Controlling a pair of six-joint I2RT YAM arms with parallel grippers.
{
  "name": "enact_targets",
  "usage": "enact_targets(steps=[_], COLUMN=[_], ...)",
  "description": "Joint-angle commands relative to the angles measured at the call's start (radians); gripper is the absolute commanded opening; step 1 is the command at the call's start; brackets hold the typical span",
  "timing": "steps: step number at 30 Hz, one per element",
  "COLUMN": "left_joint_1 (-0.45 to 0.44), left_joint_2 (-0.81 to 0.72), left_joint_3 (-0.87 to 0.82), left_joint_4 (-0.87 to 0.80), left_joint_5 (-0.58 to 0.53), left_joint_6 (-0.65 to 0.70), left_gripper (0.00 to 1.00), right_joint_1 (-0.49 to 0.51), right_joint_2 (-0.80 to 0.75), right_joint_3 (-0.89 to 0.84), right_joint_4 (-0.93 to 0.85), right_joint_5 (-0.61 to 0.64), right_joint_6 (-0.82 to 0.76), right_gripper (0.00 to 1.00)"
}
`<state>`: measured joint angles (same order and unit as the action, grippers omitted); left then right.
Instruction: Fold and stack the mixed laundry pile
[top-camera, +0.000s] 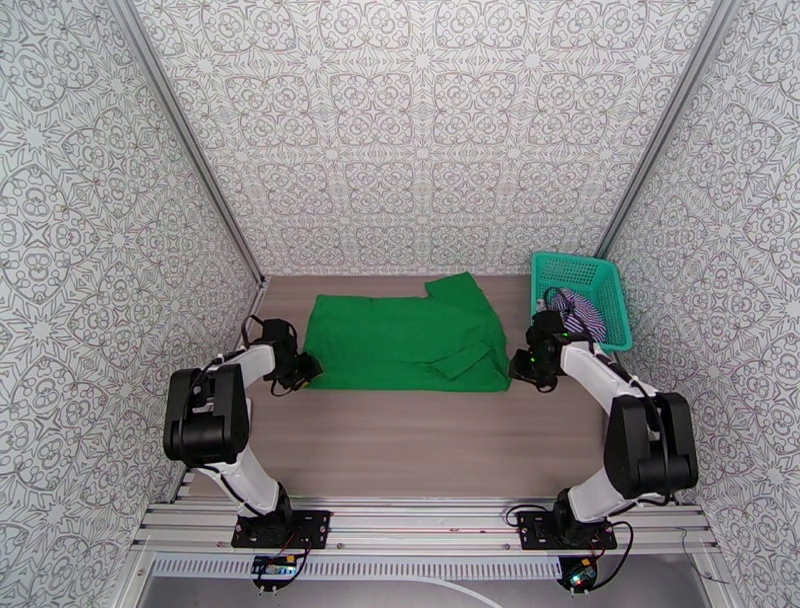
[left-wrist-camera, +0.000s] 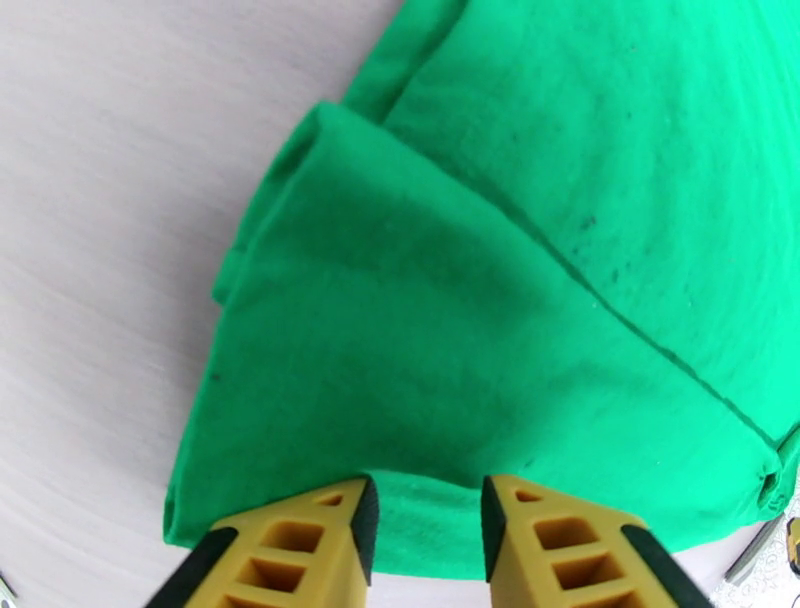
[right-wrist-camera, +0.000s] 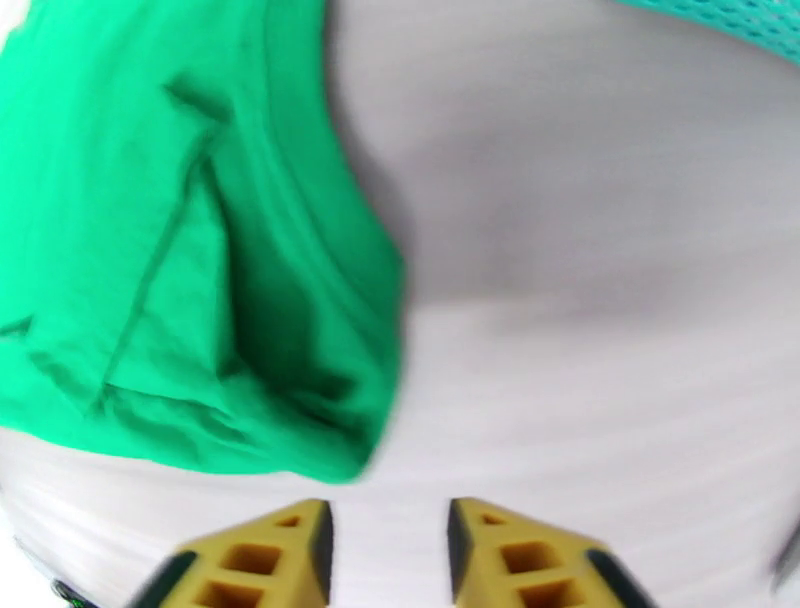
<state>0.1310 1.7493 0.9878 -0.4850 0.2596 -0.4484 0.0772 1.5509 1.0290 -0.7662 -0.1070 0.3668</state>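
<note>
Lying flat on the tabletop (top-camera: 400, 440), the green T-shirt (top-camera: 405, 340) is being flanked by left fingers (left-wrist-camera: 300, 545) and right fingers (right-wrist-camera: 270, 555), both being held apart, empty; the striped top (top-camera: 580, 312) is sitting in the teal basket (top-camera: 575, 258).

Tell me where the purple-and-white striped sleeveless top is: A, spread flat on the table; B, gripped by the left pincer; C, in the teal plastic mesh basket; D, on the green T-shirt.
C: the purple-and-white striped sleeveless top lies bunched inside the teal plastic mesh basket at the far right.
</note>
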Motion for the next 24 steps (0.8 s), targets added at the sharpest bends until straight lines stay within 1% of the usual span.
enact_targets(steps=[1, 4, 7, 10, 12, 15, 18, 21, 24], left_joint_1=[0.021, 0.02, 0.006, -0.024, -0.047, -0.061, -0.067, -0.056, -0.035], left_joint_2=[-0.003, -0.054, -0.118, -0.154, -0.162, -0.135, -0.077, -0.005, 0.063], left_joint_3=[-0.002, 0.015, 0.04, 0.072, 0.09, 0.096, 0.105, 0.115, 0.117], left_joint_4=[-0.046, -0.09, -0.132, -0.164, -0.169, -0.142, -0.11, -0.073, -0.046], left_joint_5=[-0.074, -0.085, -0.095, -0.095, -0.096, -0.072, -0.053, -0.032, -0.023], left_joint_6=[0.031, 0.046, 0.061, 0.072, 0.071, 0.065, 0.065, 0.061, 0.054], left_gripper=[0.4, 0.43, 0.46, 0.46, 0.47, 0.47, 0.46, 0.46, 0.45], right_joint_1=[-0.001, 0.012, 0.061, 0.133, 0.19, 0.271, 0.332, 0.346, 0.345], right_joint_2=[-0.035, -0.053, -0.061, -0.042, -0.002, 0.078, 0.188, 0.294, 0.378], right_joint_3=[-0.025, -0.005, 0.032, 0.065, 0.094, 0.138, 0.221, 0.283, 0.322], right_joint_4=[-0.064, -0.076, -0.063, 0.005, 0.063, 0.165, 0.189, 0.195, 0.181], right_joint_5=[0.046, 0.033, 0.003, -0.062, -0.098, -0.138, -0.124, -0.127, -0.076], right_joint_6=[-0.007, -0.011, -0.009, 0.048, 0.12, 0.207, 0.216, 0.212, 0.185], right_gripper=[0.43, 0.44, 0.43, 0.43, 0.44, 0.45, 0.45, 0.45, 0.44])
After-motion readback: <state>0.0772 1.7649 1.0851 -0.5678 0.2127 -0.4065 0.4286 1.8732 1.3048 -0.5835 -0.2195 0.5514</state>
